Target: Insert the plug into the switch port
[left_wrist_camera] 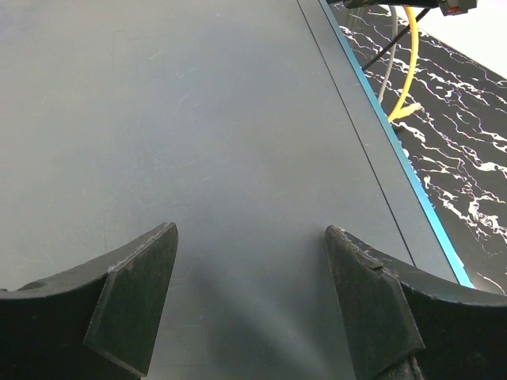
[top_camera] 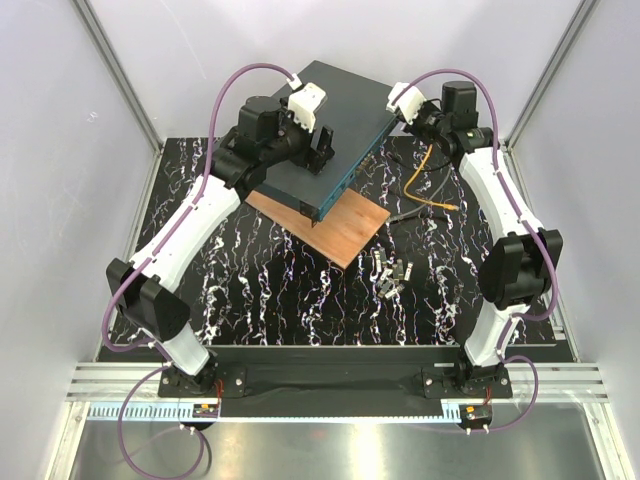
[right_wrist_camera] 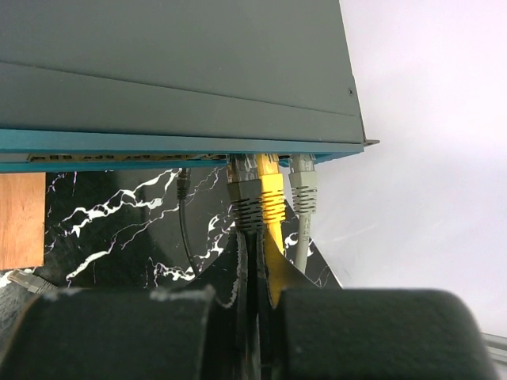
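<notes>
The switch (top_camera: 330,120) is a flat dark grey box with a teal front face (right_wrist_camera: 158,142). In the right wrist view the yellow-booted plug (right_wrist_camera: 272,194) stands with its tip in a switch port (right_wrist_camera: 267,161) near the face's right end. Its yellow cable (top_camera: 425,170) loops over the mat to a loose yellowish end (top_camera: 452,207). My right gripper (right_wrist_camera: 252,236) (top_camera: 390,120) is shut, its tips just below the plug. The yellow cable lies along its right finger; whether it is pinched I cannot tell. My left gripper (left_wrist_camera: 249,229) (top_camera: 315,148) hovers open over the switch's lid, holding nothing.
A grey-booted plug (right_wrist_camera: 245,202) and a light grey one (right_wrist_camera: 304,190) sit in ports either side of the yellow one. A thin black cable (right_wrist_camera: 184,222) lies on the mat further left. The switch is held well above a wooden board (top_camera: 340,235). Small grey modules (top_camera: 392,272) lie on the mat.
</notes>
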You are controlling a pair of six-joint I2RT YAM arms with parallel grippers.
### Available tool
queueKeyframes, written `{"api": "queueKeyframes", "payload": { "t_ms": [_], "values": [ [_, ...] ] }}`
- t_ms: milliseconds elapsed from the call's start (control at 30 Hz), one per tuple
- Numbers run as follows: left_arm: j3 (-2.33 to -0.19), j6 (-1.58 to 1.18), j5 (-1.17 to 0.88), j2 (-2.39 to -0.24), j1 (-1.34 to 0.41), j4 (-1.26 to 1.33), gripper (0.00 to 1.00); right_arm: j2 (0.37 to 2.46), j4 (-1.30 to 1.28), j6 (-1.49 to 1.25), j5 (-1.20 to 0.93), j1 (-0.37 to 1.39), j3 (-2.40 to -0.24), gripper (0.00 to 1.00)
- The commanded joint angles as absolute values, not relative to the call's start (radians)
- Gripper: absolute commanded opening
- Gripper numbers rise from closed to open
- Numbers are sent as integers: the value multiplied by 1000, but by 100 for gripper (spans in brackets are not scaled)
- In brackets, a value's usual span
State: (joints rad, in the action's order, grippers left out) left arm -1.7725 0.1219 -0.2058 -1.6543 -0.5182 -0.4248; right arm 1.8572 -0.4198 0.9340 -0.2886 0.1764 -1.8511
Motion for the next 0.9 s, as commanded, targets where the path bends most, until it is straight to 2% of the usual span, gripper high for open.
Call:
{"api": "queueKeyframes", "payload": {
  "t_ms": [0,200,267,300,367,400,500,533,600,767,867],
  "values": [
    [-1813,114,-229,-1649,-511,-387,80,1901,-155,939,-385,273,-1908,0],
    [-1815,120,-232,-1644,-505,-387,80,1873,-164,966,-324,273,-1826,0],
    [-1812,120,-232,-1643,-505,-387,80,1852,-140,963,-308,272,-1798,3],
    [-1810,120,-232,-1641,-506,-387,80,1845,-137,962,-307,272,-1778,8],
    [-1806,118,-233,-1638,-505,-387,80,1839,-137,954,-299,265,-1775,11],
    [-1804,118,-232,-1638,-506,-387,80,1839,-137,953,-301,262,-1778,18],
    [-1802,117,-233,-1640,-505,-387,80,1841,-141,946,-296,249,-1790,22],
    [-1802,117,-232,-1638,-505,-384,80,1838,-146,943,-299,245,-1793,27],
    [-1805,114,-236,-1643,-505,-385,80,1838,-150,942,-302,242,-1798,29],
    [-1812,109,-238,-1644,-506,-383,80,1824,-172,943,-308,230,-1798,43],
    [-1813,109,-239,-1646,-505,-385,80,1810,-190,943,-316,222,-1795,48]
  ]
}}
